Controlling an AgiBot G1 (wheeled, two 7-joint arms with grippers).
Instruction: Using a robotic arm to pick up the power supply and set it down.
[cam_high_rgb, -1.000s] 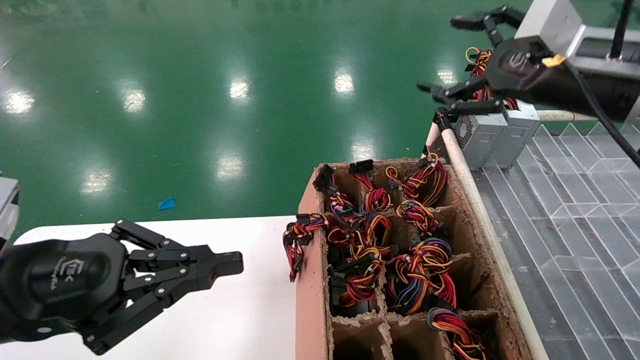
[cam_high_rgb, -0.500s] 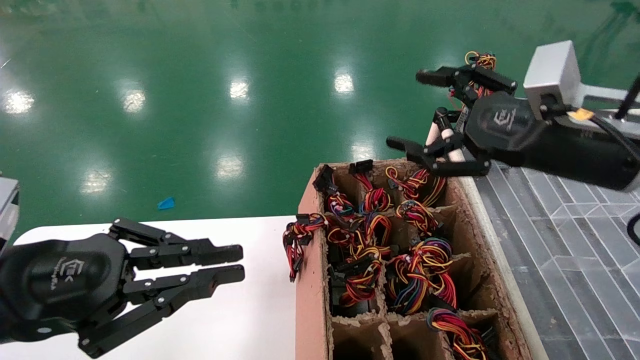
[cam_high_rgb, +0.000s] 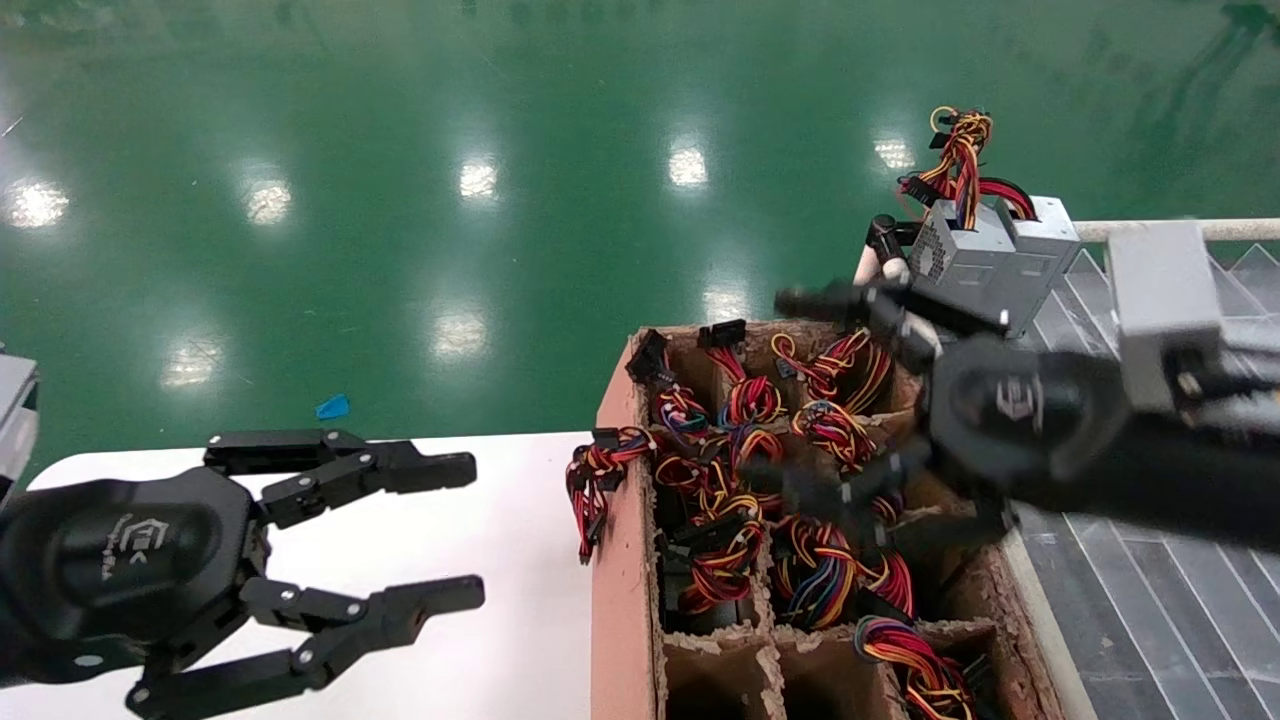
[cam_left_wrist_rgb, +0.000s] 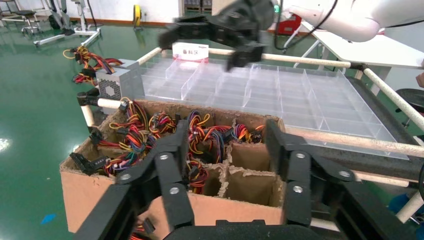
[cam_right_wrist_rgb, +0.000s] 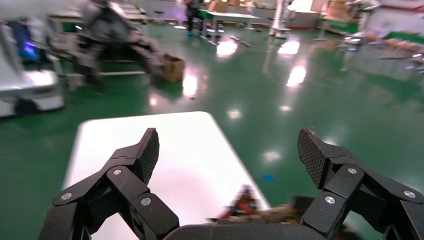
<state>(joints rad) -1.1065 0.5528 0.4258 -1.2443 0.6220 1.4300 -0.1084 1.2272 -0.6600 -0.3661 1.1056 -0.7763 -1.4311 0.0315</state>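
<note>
Power supply (cam_high_rgb: 985, 262) was the piece you were after, and your right gripper (cam_high_rgb: 815, 400) carried nothing: its jaws stood spread wide, one finger up near the far rim of the cardboard crate (cam_high_rgb: 625, 560), the other low over the wire bundles (cam_high_rgb: 825, 570) in the crate's cells. Your left gripper (cam_high_rgb: 440, 530) was likewise splayed and bare, hovering above the white table (cam_high_rgb: 500, 640) to the crate's left.

From the head view, the grey metal box stood beyond and to the right of your right gripper, at the far left corner of the clear divided tray (cam_high_rgb: 1180, 610), with its wire tail sticking up from the top. A like grey box stood touching it on the far side. The box lay outside the jaws, not between them.

I'd judge that box to be stiff, fairly heavy for its size, and smooth on its sheet-metal faces, so it might slide in a light pinch. You would do best to close across two opposite flat sides of the casing, clear of the fan grille. The wires are soft and springy; they'd flop and snag, so don't lift by them.
</note>
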